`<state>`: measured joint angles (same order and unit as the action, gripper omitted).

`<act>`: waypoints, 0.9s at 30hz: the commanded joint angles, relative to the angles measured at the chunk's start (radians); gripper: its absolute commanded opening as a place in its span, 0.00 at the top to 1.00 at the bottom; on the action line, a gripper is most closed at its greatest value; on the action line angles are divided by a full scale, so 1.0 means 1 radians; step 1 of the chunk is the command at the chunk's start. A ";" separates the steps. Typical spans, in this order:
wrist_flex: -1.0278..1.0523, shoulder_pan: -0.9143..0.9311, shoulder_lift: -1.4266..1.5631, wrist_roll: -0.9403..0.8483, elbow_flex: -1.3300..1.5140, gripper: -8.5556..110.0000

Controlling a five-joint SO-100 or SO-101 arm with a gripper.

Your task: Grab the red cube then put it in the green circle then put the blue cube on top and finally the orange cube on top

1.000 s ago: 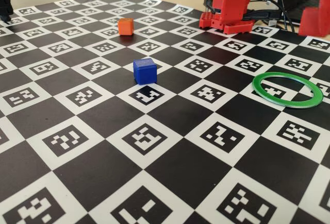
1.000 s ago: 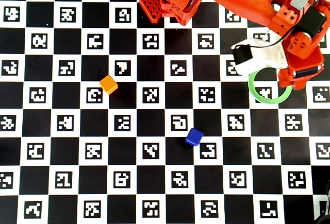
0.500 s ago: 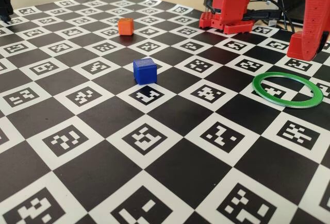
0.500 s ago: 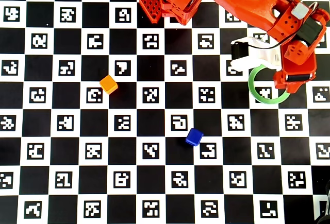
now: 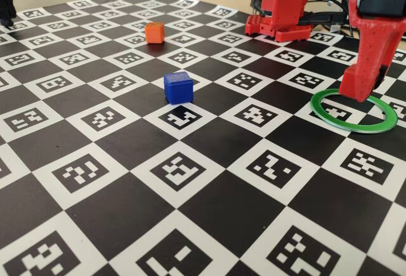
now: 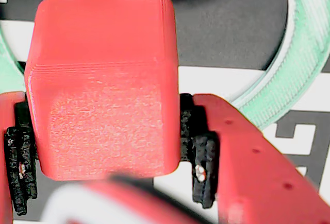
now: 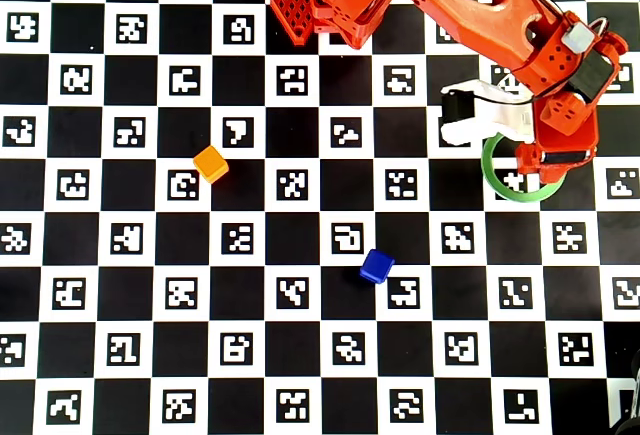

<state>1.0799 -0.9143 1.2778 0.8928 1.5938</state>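
While our gripper (image 6: 108, 183) pinches the red cube (image 6: 103, 85) over the ring (image 7: 497, 183), we see blue cube (image 7: 377, 266) and orange cube (image 7: 211, 164) well apart from it.

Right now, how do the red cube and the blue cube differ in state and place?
The red cube is clamped in the pincer, while the blue cube sits free on the checkered board. The red cube hangs over the green circle; the blue cube lies well left of the ring in the fixed view. Red's faces look matte; blue's top edge looks ridged. Both are small plastic cubes.
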 commanded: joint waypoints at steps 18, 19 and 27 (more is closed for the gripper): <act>-0.031 -0.038 -0.008 0.000 0.006 0.92; -0.032 -0.038 -0.009 0.000 0.006 0.92; -0.031 -0.038 -0.017 -0.002 0.006 0.92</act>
<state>1.0615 -0.9419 1.2287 0.8928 1.6122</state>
